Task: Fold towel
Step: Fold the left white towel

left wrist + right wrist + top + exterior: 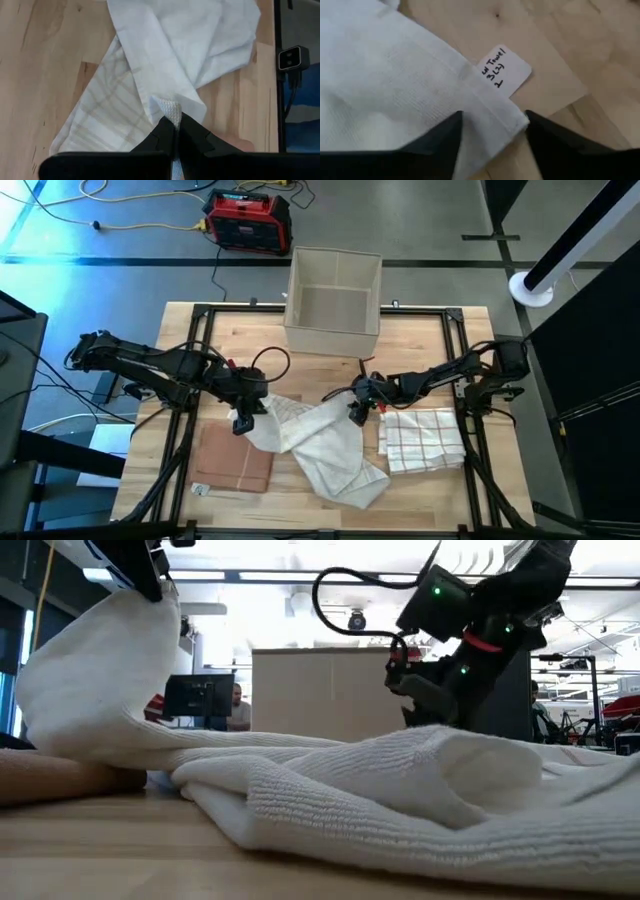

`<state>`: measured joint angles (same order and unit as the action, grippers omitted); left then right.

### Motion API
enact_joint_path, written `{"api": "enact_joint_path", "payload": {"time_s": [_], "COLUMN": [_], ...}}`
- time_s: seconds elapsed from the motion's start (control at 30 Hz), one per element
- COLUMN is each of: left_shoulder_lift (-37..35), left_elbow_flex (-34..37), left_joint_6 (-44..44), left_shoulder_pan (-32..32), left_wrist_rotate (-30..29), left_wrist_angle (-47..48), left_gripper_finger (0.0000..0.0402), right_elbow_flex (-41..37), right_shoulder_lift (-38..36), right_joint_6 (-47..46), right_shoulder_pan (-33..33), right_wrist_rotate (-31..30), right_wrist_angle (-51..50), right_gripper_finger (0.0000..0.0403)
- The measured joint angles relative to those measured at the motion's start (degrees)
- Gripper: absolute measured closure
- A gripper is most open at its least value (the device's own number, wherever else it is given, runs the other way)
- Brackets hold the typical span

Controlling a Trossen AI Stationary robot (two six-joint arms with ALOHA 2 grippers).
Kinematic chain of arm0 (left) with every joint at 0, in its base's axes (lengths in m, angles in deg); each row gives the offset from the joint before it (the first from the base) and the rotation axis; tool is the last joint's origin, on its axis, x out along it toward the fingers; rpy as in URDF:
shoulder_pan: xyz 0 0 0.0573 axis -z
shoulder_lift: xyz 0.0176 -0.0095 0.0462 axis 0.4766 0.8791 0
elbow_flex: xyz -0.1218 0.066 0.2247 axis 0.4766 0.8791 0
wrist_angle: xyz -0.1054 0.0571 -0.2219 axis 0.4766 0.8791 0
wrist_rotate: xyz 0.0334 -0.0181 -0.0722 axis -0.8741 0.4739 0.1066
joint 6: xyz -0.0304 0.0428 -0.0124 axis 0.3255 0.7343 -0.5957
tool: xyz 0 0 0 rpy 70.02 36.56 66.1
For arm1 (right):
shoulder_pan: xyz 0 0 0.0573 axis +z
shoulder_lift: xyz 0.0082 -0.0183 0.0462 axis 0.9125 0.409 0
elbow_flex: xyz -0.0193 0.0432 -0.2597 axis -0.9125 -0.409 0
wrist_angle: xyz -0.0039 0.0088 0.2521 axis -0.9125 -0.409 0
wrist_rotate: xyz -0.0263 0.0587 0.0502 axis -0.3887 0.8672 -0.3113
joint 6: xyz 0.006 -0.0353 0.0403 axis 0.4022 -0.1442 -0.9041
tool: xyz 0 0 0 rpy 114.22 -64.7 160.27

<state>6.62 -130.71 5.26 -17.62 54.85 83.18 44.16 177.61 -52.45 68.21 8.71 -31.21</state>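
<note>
The white towel (320,448) is lying crumpled across the middle of the wooden counter (420,330), spreading toward the front edge, with one corner being lifted off the surface on the left side. That raised corner is being pinched by the left end effector (243,418), whose two dark fingers (167,137) are pressed together on the cloth; in the low view the fabric is hanging from it in a drooping fold. The right end effector (357,412) is hovering at the towel's other edge, its fingers standing apart on either side of a hemmed corner, with cloth lying between them but not clamped. A small white label (504,72) with handwriting is sticking out from under that corner onto the wood.

A brown folded cloth (235,463) is lying just beside the towel on the left, and a white checked cloth (420,438) is lying folded on the right, near the right arm. A beige open box (333,300) is sitting at the far edge of the counter. Beyond it, on the floor, a red and black device (248,220) is resting among yellow cables.
</note>
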Motion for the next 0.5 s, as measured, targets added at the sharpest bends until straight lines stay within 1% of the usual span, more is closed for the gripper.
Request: {"api": "enact_joint_path", "payload": {"time_s": [0.07,0.1,0.3,0.4,0.47,0.5], "left_shoulder_lift": [0.00,0.00,-1.59,-3.13,-4.37,-5.06], "left_elbow_flex": [0.00,0.00,-0.87,-4.27,-7.53,-9.41], "left_joint_6": [-0.09,-0.58,-3.98,-3.96,-2.95,-2.32], "left_shoulder_pan": [-0.01,0.01,0.01,0.01,0.01,0.01], "left_wrist_rotate": [-0.34,-0.96,-3.59,-5.16,-7.80,-9.71], "left_wrist_angle": [0.31,0.69,2.37,4.38,5.84,6.28], "left_gripper_finger": [0.0400,0.0400,0.0400,0.0400,0.0400,0.0400], "right_elbow_flex": [1.65,2.78,12.54,19.24,23.65,25.98], "right_shoulder_lift": [-1.21,-2.30,-12.32,-17.69,-20.21,-21.46], "right_joint_6": [0.50,1.17,5.70,7.78,8.99,9.57], "right_shoulder_pan": [0.64,1.06,4.11,5.57,6.33,6.65], "right_wrist_rotate": [1.01,1.25,1.06,0.78,-0.51,-2.26], "right_wrist_angle": [-3.02,-4.79,-22.25,-30.34,-35.19,-36.88], "right_gripper_finger": [0.0364,0.0382,0.0400,0.0401,0.0401,0.0401]}}
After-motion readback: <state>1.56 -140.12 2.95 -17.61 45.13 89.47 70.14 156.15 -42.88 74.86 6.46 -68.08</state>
